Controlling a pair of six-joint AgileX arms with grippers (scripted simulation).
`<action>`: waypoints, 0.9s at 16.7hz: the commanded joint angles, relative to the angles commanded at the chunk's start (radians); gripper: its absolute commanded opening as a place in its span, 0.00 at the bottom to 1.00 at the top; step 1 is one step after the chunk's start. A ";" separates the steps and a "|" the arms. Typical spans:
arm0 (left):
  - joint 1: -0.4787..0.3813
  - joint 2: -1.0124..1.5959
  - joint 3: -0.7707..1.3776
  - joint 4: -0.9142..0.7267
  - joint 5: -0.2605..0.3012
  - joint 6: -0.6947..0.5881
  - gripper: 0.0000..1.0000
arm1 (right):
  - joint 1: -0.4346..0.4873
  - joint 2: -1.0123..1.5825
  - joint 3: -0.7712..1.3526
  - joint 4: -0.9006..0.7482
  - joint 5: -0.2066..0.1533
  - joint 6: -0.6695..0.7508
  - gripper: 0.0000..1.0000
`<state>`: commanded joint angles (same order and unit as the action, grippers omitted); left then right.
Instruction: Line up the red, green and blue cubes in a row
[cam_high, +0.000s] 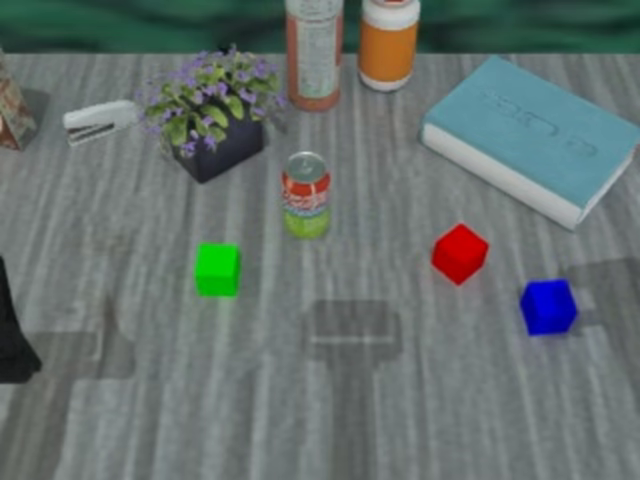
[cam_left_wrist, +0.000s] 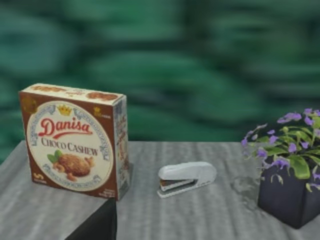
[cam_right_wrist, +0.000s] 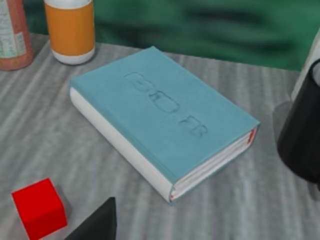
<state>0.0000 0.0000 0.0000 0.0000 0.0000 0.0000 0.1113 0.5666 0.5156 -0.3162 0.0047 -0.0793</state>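
Nearest me, bright green matte cube (cam_high: 217, 269), red matte cube (cam_high: 460, 253), deep blue matte cube (cam_high: 548, 306) lie scattered — nothing aligned yet; whether my fingers are spread, I cannot tell.

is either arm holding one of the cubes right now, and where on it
Nothing is held: the red matte cube, green matte cube and blue matte cube sit free on the table.

The top view's upper edge cuts off the pink bottle (cam_high: 314, 52) and the orange bottle (cam_high: 388, 42). Its left edge crops the cookie box (cam_high: 14, 108). The embossed title on the blue book (cam_right_wrist: 162, 117) stays unreadable.
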 joint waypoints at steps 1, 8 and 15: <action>0.000 0.000 0.000 0.000 0.000 0.000 1.00 | 0.019 0.106 0.088 -0.055 0.000 -0.013 1.00; 0.000 0.000 0.000 0.000 0.000 0.000 1.00 | 0.163 0.919 0.737 -0.471 -0.001 -0.114 1.00; 0.000 0.000 0.000 0.000 0.000 0.000 1.00 | 0.275 1.566 1.265 -0.788 -0.001 -0.191 1.00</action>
<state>0.0000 0.0000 0.0000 0.0000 0.0000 0.0000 0.3860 2.1327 1.7806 -1.1042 0.0034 -0.2706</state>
